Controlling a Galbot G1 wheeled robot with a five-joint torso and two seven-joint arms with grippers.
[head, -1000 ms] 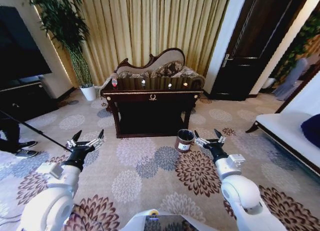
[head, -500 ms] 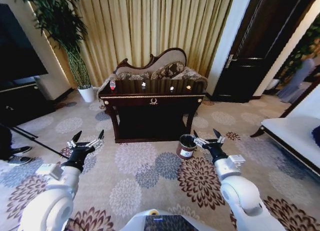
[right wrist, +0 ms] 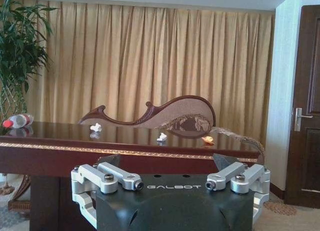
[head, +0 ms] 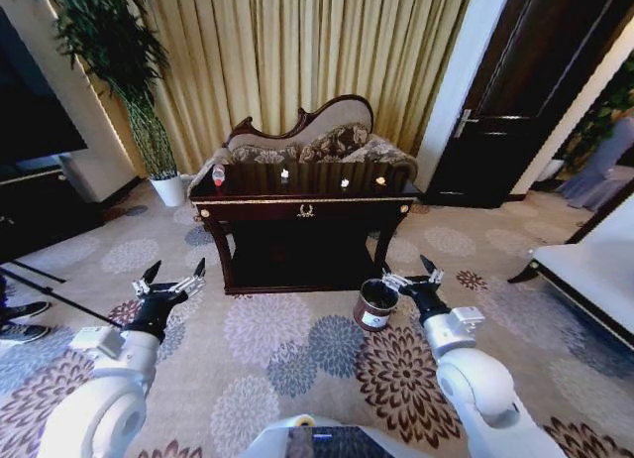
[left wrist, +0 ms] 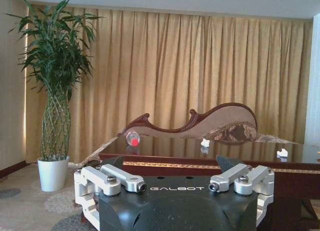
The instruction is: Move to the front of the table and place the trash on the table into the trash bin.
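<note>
The dark glossy table with gold trim stands ahead of me on the patterned carpet. A clear bottle with a red cap lies at the left end of its top. Small white paper wads are spread along the top toward the right end. The round dark-brown trash bin stands on the floor by the table's right front leg. My right gripper hovers open just beside the bin. My left gripper is held open low on the left. The wrist views show the bottle and wads on the tabletop.
A curved sofa sits behind the table against gold curtains. A tall plant in a white pot stands at the back left, beside a black TV cabinet. A dark door is at the right and a white bench at the far right.
The whole view has shifted: the table and bin look larger and closer, so the camera has moved forward. Both arms hold the same pose with open fingers.
</note>
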